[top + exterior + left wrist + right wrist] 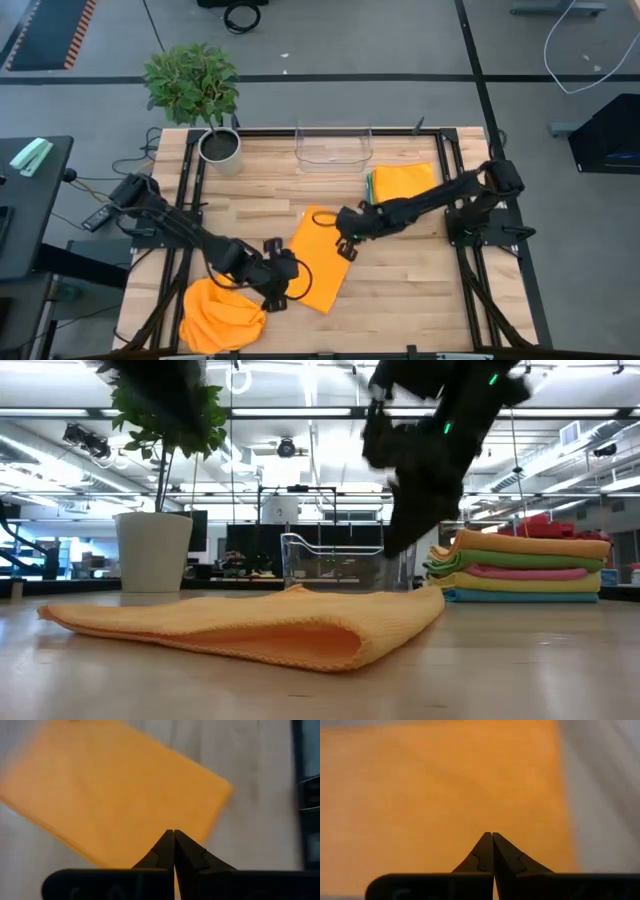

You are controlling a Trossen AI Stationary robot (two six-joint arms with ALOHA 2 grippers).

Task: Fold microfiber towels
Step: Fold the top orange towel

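1. Nearest the front edge of the table [400,300], at its left corner, a crumpled orange towel [222,315] lies in a loose heap.
2. Just beyond the heap, the left gripper [292,290] hangs over the near left edge of the folded orange towel [322,258]; its fingers are pressed together and hold nothing, as the left wrist view shows with the tips [173,836] meeting above the cloth.
3. The folded orange towel lies flat in the middle of the table, turned at an angle to the edges; from table height its near side shows a rounded fold [300,635].
4. The right gripper [345,243] hangs over the towel's far right part, fingers likewise clenched on nothing, the tips [492,837] meeting above orange cloth.
5. Farther back, toward the right edge, a stack of folded towels [520,568] sits with orange on top, then green, pink, yellow and blue below.
6. At the far edge, near the middle, stands a clear plastic bin [333,148].
7. At the far left corner stands a potted plant [200,95] in a white pot.
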